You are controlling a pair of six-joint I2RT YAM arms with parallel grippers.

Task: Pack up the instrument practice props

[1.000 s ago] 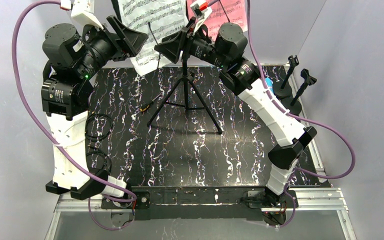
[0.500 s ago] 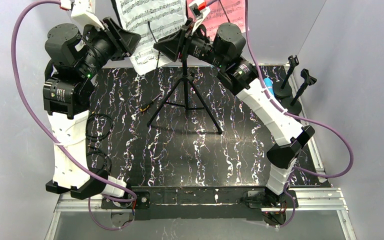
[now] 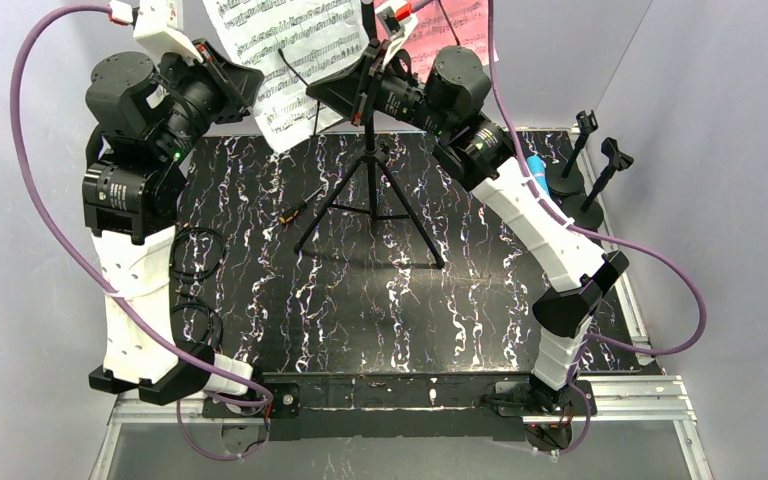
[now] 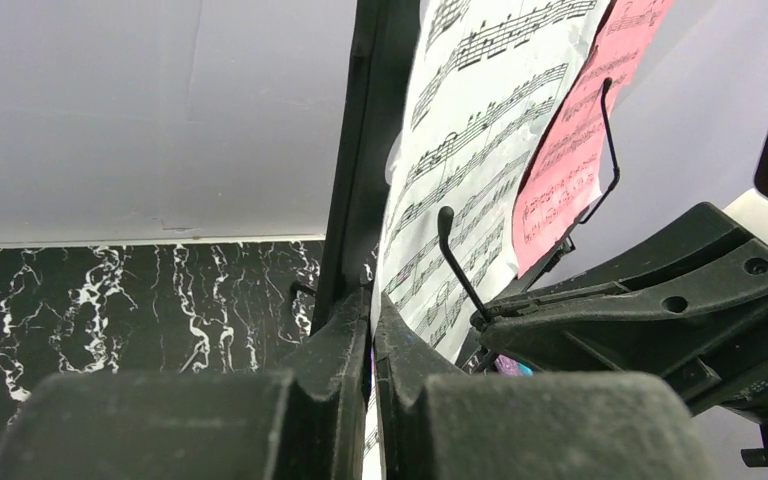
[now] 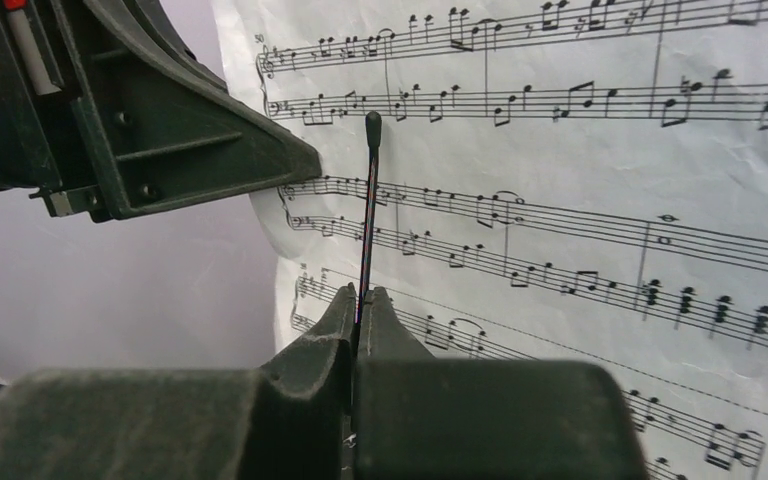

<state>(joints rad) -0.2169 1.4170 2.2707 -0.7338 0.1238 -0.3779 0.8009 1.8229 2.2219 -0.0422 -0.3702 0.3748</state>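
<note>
Black marbled worktop [image 3: 380,310] below, and up at its far edge my left gripper [image 4: 372,335] is pinched tight on the white music sheet [image 4: 460,150], my right gripper [image 5: 360,312] clamped on the thin wire page-holder [image 5: 368,200], pink sheet [image 3: 460,45] just beside.

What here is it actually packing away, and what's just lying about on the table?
Part of the job:
white music sheet
pink music sheet
two black mic holders
blue microphone, mostly hidden
tall tripod stand
its wire page holder

Just lying about:
coiled black cable
</note>
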